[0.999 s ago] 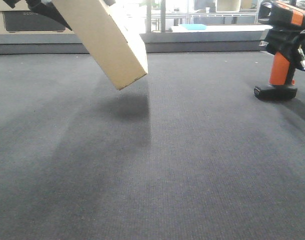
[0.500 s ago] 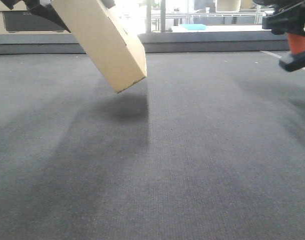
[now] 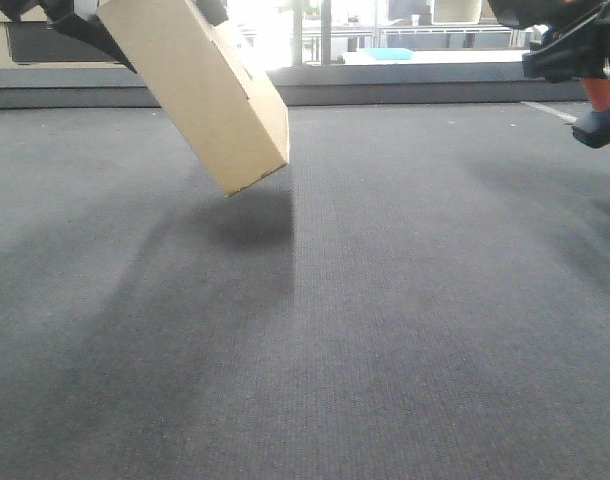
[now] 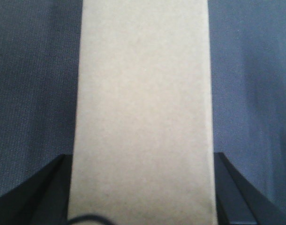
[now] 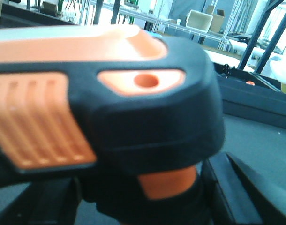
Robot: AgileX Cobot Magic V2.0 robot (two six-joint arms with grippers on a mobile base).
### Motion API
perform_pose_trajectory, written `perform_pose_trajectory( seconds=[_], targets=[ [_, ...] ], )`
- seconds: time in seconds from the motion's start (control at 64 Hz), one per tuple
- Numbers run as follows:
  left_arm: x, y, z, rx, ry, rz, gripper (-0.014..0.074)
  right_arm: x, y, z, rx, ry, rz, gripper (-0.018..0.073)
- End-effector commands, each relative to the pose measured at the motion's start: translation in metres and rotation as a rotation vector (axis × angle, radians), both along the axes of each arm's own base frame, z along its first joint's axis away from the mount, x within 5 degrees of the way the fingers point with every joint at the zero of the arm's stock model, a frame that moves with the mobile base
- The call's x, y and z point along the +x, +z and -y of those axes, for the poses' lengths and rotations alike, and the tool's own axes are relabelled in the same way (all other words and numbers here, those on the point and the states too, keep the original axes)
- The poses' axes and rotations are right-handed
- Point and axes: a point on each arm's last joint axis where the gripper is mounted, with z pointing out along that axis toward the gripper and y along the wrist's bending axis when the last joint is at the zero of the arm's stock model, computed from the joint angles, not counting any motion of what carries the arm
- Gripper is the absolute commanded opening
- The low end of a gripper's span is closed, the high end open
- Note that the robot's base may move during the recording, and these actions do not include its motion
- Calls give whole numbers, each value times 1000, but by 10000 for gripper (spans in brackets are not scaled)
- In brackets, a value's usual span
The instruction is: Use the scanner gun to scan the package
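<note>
Presently, aiming step: flat tan cardboard package [image 3: 200,90], clamped in left gripper [image 4: 142,192], tilted above dark grey carpet [image 3: 385,300]; black-and-orange pistol-shaped scanner gun [image 5: 133,117], clasped by right gripper [image 3: 575,55], aloft above carpet, next needs pointing at the unseen barcode label.

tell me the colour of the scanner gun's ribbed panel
Orange. The ribbed panel of the scanner gun shows best in the right wrist view.

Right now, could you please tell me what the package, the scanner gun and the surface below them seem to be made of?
The package: apparently cardboard, matte tan, with plain dull faces and crisp folded edges. The scanner gun: likely moulded plastic, a glossy black shell with orange ribbed panels. The surface: probably short-pile carpet or woven fabric, dark grey with fine ribbing.
</note>
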Motion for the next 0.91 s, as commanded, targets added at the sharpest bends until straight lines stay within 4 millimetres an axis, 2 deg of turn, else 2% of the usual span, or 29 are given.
perform_pose_trajectory(
  seconds=[0.0, 0.25, 0.39, 0.515, 0.765, 0.89],
  targets=[
    [-2, 4, 2, -12, -5, 22, -111, -2, 22, 2, 41, -19, 162, -153],
    [-2, 4, 2, -12, -5, 22, -111, -4, 24, 18, 305, -56, 245, -158],
    [-2, 4, 2, -12, -5, 22, -111, -5, 22, 33, 379, -69, 289, -158],
    [-1, 5, 2, -15, -4, 29, -111, -7, 21, 40, 419, -3, 300, -158],
    [-1, 5, 3, -17, -3, 35, -111, -3, -6, 36, 475, 59, 312, -158],
    [-1, 5, 3, -17, -3, 35, -111, -2, -8, 29, 464, 93, 356, -158]
  ],
)
